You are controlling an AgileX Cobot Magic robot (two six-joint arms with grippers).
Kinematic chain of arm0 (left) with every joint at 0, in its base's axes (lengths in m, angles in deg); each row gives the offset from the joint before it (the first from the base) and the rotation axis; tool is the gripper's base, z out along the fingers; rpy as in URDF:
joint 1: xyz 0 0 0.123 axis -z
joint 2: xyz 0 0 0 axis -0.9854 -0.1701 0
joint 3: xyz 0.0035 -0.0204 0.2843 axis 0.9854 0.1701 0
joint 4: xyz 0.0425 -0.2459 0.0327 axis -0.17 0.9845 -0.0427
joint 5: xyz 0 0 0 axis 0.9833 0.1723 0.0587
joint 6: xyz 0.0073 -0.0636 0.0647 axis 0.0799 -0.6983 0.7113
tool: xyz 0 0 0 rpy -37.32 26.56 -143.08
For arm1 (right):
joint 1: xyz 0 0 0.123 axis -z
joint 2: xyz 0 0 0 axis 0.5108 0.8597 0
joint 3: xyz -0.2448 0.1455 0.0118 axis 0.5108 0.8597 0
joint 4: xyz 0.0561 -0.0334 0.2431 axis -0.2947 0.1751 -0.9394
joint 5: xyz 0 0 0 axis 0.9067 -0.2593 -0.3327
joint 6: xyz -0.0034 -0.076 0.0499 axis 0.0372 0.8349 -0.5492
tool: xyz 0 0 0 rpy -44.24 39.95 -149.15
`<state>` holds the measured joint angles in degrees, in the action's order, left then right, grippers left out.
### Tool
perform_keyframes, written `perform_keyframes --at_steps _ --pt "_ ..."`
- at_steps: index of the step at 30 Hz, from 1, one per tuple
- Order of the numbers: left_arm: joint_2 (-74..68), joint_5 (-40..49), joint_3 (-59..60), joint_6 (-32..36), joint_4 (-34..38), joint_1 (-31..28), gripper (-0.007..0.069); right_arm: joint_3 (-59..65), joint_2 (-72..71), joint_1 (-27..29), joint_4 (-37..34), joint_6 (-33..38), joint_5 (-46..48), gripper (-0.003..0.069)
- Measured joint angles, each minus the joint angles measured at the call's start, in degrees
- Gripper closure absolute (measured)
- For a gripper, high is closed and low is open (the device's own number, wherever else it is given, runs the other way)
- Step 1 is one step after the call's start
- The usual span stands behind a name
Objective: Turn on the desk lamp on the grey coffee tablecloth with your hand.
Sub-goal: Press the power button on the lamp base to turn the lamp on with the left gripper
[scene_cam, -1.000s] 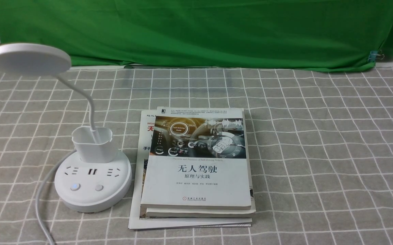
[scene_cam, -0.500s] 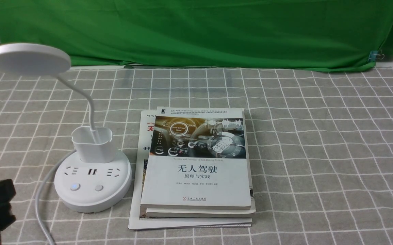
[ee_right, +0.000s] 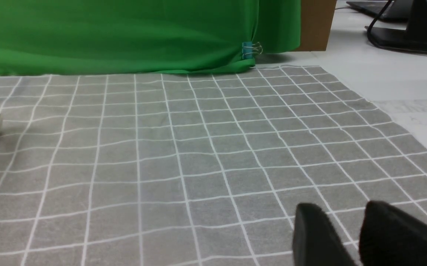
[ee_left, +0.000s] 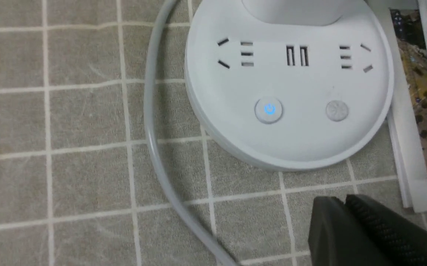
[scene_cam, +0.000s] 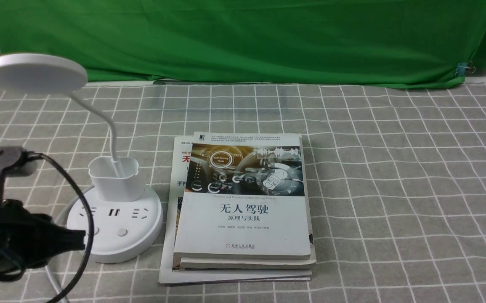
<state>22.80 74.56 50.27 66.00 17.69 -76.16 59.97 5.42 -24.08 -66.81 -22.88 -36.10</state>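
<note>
Grey-brown white-gridded tablecloth (scene_cam: 394, 168) over the desk, green backdrop (scene_cam: 268, 38) behind, white disc-headed lamp (scene_cam: 116, 219) left of the books (scene_cam: 243, 210), button glowing blue, left fingers (ee_left: 346, 221) pressed together, right fingers (ee_right: 342, 229) slightly spread.

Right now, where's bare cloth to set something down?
Widest patch: right of the books, up to the green backdrop. Another: between books and backdrop. Crowded: left side, with lamp, cable and left arm.

Left arm (scene_cam: 11, 235), entering at eight o'clock, black cable looped beside it; left gripper (ee_left: 341, 201) closed. Right gripper (ee_right: 342, 210), fingers slightly parted.
</note>
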Motion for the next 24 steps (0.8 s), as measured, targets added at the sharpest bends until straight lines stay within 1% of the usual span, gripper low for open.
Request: perform_keyframes --at_steps 3,7,8,12,14,17,24 --pt "-4.7 -0.6 -2.3 1.1 0.0 0.2 0.0616 0.0 0.0 0.0 0.0 0.0 0.0 0.0414" --pt "-8.4 -2.1 -3.8 0.6 -1.1 2.5 0.0617 0.0 0.0 0.0 0.0 0.0 0.0 0.0414" --pt "-10.3 -3.4 -4.8 -2.4 -3.5 5.0 0.0617 0.0 0.0 0.0 0.0 0.0 0.0 0.0414" --pt "-13.7 -3.2 -7.6 -11.3 -12.2 8.9 0.0617 0.0 0.0 0.0 0.0 0.0 0.0 0.0414" --pt "-15.8 -3.0 -9.2 -14.2 -15.5 10.7 0.0617 0.0 0.0 0.0 0.0 0.0 0.0 0.0414" --pt "-18.4 -3.2 -10.9 -15.6 -16.7 12.0 0.0619 0.0 0.0 0.0 0.0 0.0 0.0 0.0414" --pt "-23.4 -3.7 -11.8 -16.3 -17.7 12.1 0.0619 0.0 0.0 0.0 0.0 0.0 0.0 0.0414"
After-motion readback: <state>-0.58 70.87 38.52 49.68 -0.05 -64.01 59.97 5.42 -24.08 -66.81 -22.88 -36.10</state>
